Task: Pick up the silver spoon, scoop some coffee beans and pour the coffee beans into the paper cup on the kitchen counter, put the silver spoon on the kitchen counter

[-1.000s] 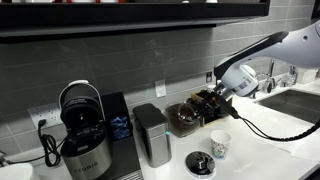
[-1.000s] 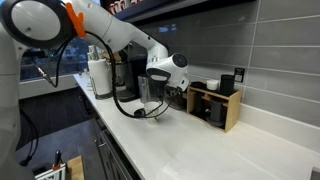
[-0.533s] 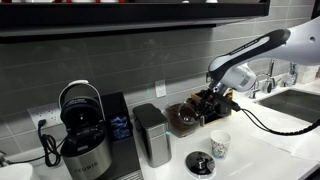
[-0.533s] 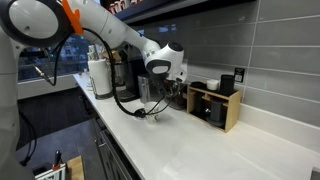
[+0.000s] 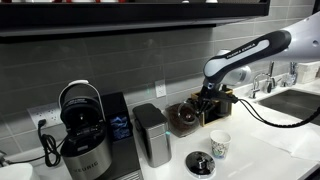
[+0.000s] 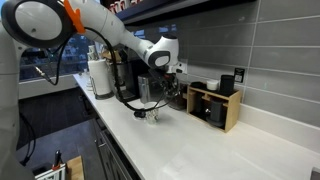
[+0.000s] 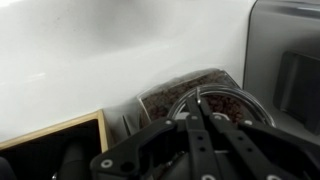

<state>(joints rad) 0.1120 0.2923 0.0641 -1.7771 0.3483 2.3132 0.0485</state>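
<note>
My gripper (image 5: pixel 201 102) hangs over the round glass jar of coffee beans (image 5: pixel 183 119) at the back of the kitchen counter (image 5: pixel 255 150). In the wrist view the fingers (image 7: pixel 198 112) are closed together on the thin handle of the silver spoon (image 7: pixel 198 98), which points into the beans (image 7: pixel 225 105). The spoon bowl is hidden. The white paper cup (image 5: pixel 219 145) stands on the counter in front of the jar, apart from the gripper. The gripper (image 6: pixel 170 84) and the cup (image 6: pixel 150 113) also show in an exterior view.
A tall grey canister (image 5: pixel 152 134) and a coffee machine (image 5: pixel 82 130) stand beside the jar. A flat silver disc (image 5: pixel 200 163) lies near the cup. A wooden box (image 6: pixel 214 105) sits against the tiled wall. A sink (image 5: pixel 295 102) is at the counter's end.
The gripper has moved only a little over the jar and has tipped down toward the beans. The cup and the jar have not moved.
</note>
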